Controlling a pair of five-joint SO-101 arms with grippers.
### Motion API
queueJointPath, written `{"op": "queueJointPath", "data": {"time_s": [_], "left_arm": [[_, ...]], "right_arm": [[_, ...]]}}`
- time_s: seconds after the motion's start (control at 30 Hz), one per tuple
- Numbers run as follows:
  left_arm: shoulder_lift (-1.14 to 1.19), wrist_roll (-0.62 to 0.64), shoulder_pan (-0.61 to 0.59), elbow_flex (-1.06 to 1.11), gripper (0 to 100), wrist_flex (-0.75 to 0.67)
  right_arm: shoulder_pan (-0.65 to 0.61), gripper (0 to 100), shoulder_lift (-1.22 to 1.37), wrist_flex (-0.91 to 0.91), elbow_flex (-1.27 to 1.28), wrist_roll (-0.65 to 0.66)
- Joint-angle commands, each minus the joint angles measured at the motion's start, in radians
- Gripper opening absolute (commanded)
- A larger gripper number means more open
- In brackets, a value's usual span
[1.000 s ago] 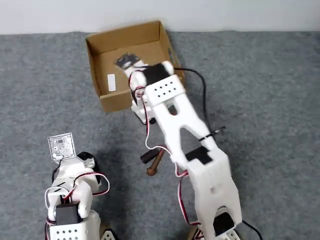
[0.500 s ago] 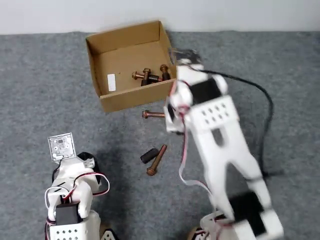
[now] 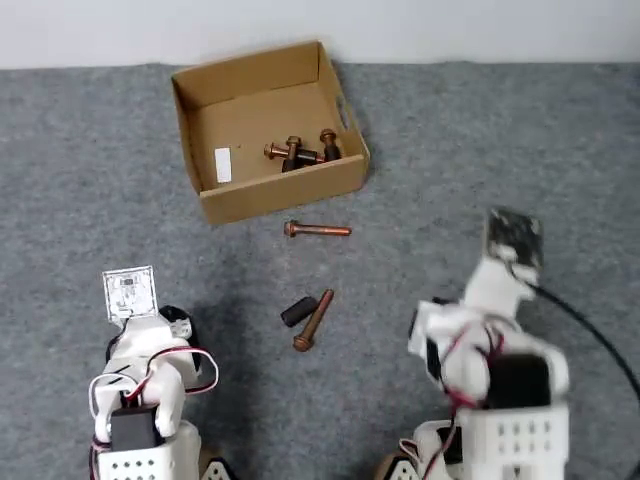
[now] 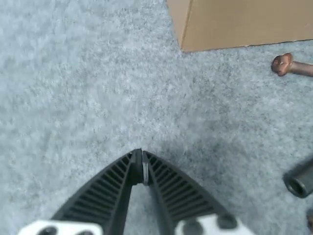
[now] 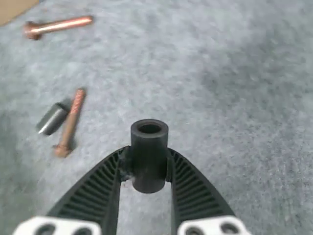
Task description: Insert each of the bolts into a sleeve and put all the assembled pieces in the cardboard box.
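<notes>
Grey felt-like tabletop (image 3: 520, 140). Cardboard box (image 3: 280, 195) sits at the far side, open; a cluster of copper bolts and dark sleeves (image 3: 300, 152) lies in its right near corner. One loose bolt (image 3: 318, 230) lies flat just in front of the box, not touching it. Nearer the arms, a second bolt (image 3: 313, 320) lies slantwise with a short dark sleeve (image 3: 298, 311) right against its side. Right arm (image 3: 490, 390) is drawn in low at the near right; the right gripper (image 5: 146, 159) has its jaws clenched around a black sleeve (image 5: 149, 142), held upright, bore facing up. Left arm (image 3: 145, 400) is tucked at the near left; the left gripper (image 4: 138, 159) has its jaws pressed together, holding nothing, above bare tabletop.
</notes>
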Motion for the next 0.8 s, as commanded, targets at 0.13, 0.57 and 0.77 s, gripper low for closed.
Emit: {"op": "queueJointPath", "data": {"time_s": [0.13, 0.57, 0.77], "left_arm": [[0.0, 0.003, 0.0, -0.309, 1, 0.094], [0.733, 0.37, 0.218, -0.96, 1, 0.325], [1.158, 0.569, 0.376, -1.294, 1, 0.417]], "right_arm": [[0.061, 0.8, -0.328, -0.058, 0.181, 0.015], [0.064, 0.8, -0.504, -0.073, 0.235, 0.015], [0.065, 0.8, -0.576, -0.073, 0.236, 0.014]]}}
